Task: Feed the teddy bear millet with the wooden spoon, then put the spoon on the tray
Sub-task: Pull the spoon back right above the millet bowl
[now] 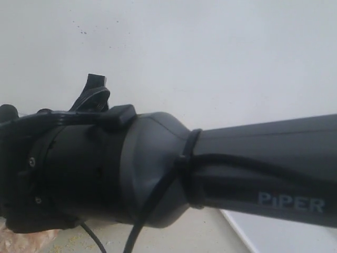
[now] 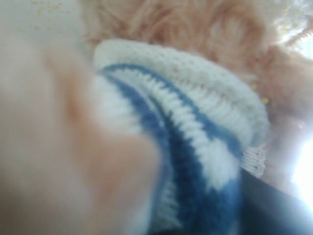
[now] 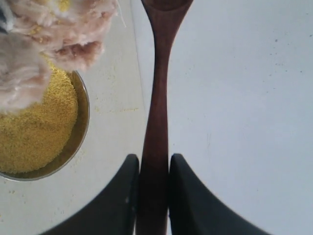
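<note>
The teddy bear (image 2: 195,122) fills the left wrist view, its blue-and-white striped shirt and tan fur pressed close. My left gripper is shut on the bear; only one dark finger (image 2: 279,208) shows. In the right wrist view my right gripper (image 3: 154,159) is shut on the handle of the wooden spoon (image 3: 159,88). The spoon's bowl is cut off by the frame edge. It hangs in front of the line where the table meets the white wall. The millet (image 3: 34,132) lies heaped in a steel bowl (image 3: 82,122), with the bear's fur (image 3: 54,34) overhanging the bowl.
A black forearm marked PIPER (image 1: 237,168) blocks most of the exterior view, so neither gripper shows there. Below it are a strip of table with millet crumbs (image 1: 174,237), a white tray corner (image 1: 284,237), and some fur (image 1: 21,240). Crumbs dot the table beside the bowl.
</note>
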Action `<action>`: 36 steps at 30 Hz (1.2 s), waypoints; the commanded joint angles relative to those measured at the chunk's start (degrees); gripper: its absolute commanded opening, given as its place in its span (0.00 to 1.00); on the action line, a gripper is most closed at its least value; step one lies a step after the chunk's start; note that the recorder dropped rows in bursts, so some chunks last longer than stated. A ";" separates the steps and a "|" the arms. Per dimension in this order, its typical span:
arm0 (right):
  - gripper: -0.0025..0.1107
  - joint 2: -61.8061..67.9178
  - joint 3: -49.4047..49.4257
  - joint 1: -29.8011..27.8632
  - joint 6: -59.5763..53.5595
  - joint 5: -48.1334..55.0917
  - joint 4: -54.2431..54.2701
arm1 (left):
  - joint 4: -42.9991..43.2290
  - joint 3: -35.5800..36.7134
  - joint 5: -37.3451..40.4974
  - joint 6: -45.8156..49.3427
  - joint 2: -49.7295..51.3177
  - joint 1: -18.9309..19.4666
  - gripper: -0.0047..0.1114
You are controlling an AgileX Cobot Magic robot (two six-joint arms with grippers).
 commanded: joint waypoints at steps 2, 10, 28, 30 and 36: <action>0.02 -0.89 0.01 -3.20 0.28 4.64 -0.22 | -0.97 -0.51 2.82 0.31 -0.12 0.13 0.08; 0.02 -4.31 0.01 -12.78 -12.66 13.43 21.32 | -3.02 -0.51 3.77 0.31 -0.12 0.13 0.08; 0.02 -4.26 -5.20 -20.92 -24.16 14.95 38.22 | -9.67 -0.51 2.97 2.72 -0.02 0.13 0.08; 0.02 -2.89 -8.97 -20.78 -25.34 14.95 39.90 | -9.67 -0.51 2.86 2.72 0.05 0.13 0.08; 0.02 3.92 -18.33 -17.90 -30.09 14.95 44.23 | -9.67 -0.51 2.92 2.41 0.08 0.13 0.08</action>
